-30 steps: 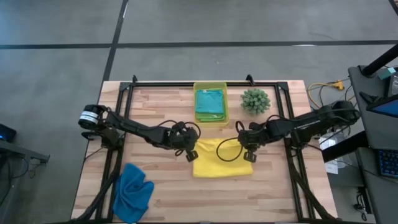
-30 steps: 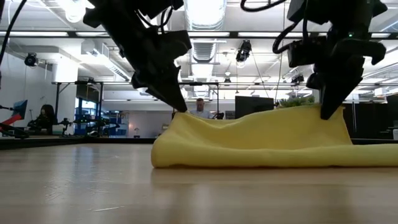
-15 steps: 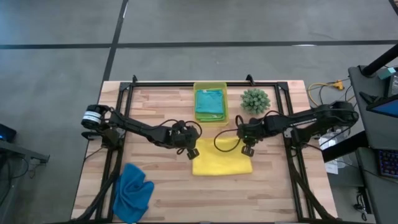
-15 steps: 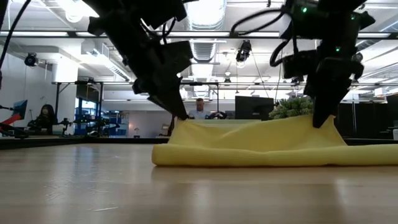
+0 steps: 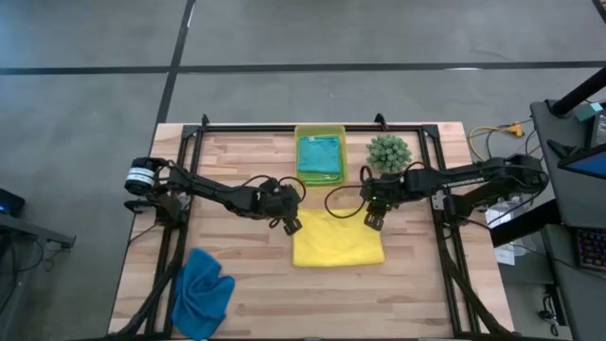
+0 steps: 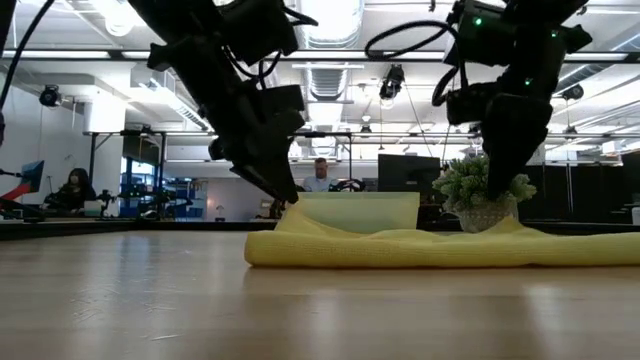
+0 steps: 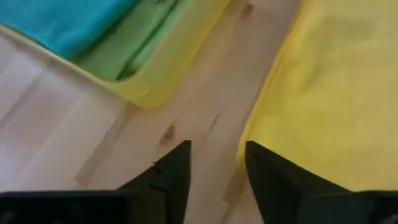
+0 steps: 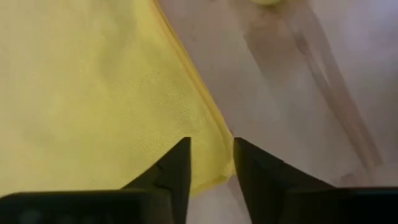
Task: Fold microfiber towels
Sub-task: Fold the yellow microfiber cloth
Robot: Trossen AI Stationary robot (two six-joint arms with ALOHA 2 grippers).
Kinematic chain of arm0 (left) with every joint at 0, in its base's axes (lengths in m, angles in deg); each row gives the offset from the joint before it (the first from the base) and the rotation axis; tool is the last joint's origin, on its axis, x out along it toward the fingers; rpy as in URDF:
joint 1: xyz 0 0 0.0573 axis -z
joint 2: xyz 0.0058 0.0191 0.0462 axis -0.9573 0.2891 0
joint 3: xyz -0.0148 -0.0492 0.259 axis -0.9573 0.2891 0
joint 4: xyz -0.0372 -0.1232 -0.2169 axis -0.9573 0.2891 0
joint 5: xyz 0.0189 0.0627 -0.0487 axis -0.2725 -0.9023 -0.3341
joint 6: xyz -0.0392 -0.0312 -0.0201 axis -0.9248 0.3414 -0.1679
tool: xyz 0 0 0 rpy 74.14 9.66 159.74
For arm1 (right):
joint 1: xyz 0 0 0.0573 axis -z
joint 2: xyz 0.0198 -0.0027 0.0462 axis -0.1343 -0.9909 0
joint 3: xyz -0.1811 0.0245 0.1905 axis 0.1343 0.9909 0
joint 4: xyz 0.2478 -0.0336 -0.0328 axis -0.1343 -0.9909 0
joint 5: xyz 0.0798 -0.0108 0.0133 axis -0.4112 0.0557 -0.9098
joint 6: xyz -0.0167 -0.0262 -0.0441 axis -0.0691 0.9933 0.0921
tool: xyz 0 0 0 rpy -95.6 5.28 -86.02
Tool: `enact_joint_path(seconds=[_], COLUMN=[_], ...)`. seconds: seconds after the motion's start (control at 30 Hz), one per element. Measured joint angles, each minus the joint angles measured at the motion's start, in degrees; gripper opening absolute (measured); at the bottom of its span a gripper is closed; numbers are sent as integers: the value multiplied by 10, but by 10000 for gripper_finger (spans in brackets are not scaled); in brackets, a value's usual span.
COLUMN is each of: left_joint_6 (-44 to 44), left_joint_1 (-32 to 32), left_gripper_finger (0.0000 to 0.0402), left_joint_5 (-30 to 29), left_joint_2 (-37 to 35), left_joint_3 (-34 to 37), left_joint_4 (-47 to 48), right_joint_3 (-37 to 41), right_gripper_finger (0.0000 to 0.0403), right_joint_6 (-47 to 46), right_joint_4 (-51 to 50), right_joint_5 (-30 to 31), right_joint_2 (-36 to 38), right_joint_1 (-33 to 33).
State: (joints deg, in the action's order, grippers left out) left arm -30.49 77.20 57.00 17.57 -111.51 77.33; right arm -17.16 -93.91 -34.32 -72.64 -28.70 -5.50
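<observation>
High view shows the yellow towel point(image 5: 338, 244) lying folded at the table's middle, with the left gripper point(image 5: 291, 224) and right gripper point(image 5: 371, 221) at its far corners, fingers parted and holding nothing. Teal and lime green towels point(image 5: 320, 157) sit folded in the bin point(image 5: 320, 132). By my reckoning, the crumpled blue towel point(image 5: 203, 292) is still to fold.
</observation>
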Motion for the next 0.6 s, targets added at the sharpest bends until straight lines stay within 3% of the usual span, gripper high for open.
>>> enact_joint_path(seconds=[0.13, 0.27, 0.43, 0.6], left_joint_6=[10, 113, 173, 162], left_joint_1=[0, 13, 12, -5], left_gripper_finger=[168, 164, 128, 66], left_joint_5=[81, 164, 165, 160], left_joint_2=[-19, -19, 10, 47], left_joint_3=[1, 0, 2, 6], left_joint_4=[-22, -96, -105, -77], right_joint_3=[13, 54, 101, 111], right_gripper_finger=[155, 172, 175, 175], right_joint_6=[-1, 2, -41, -121], right_joint_4=[27, 134, 233, 238], right_joint_5=[-26, -79, -81, -77], right_joint_2=[33, 58, 52, 42], right_joint_1=[-17, -64, -133, -167])
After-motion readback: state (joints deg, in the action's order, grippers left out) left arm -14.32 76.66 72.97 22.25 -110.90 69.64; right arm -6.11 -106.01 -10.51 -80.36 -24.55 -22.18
